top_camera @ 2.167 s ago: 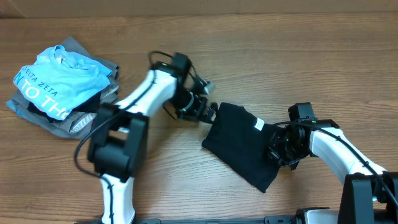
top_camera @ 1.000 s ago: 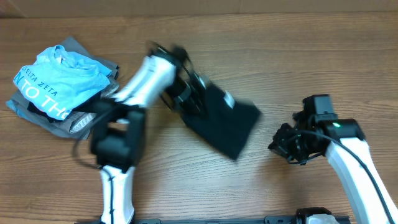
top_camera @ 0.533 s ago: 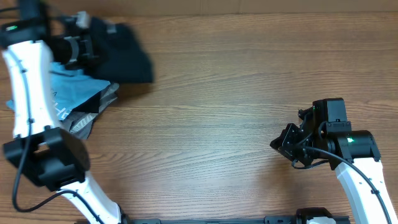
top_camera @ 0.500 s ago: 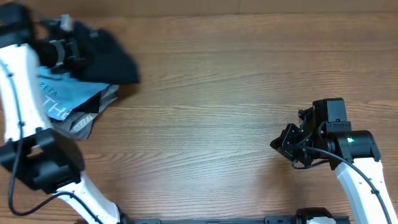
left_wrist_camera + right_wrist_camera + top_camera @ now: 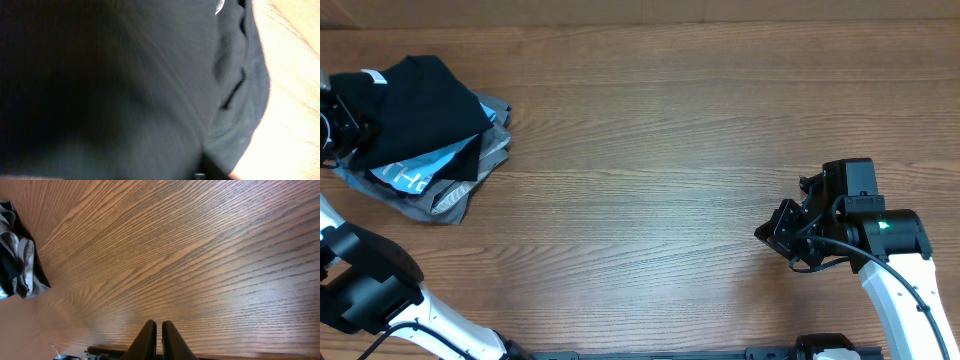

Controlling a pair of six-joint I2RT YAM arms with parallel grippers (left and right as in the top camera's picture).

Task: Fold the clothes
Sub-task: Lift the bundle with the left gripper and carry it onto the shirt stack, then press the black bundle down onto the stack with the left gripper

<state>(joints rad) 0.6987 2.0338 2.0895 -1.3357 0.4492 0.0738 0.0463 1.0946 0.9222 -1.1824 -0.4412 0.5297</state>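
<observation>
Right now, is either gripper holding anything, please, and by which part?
The right gripper is shut, holding nothing. The left gripper sits against the black T-shirt; a hold cannot be told.

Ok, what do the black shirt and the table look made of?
Black shirt: soft matte knit, likely cotton jersey; it drapes limply with soft creases. Table: wood or wood-look laminate, smooth, slight sheen; long grain lines show.

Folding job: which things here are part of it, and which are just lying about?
Job: black T-shirt, lying on the pile.
Also part of the job: light-blue tee; grey garments beneath it.
</observation>
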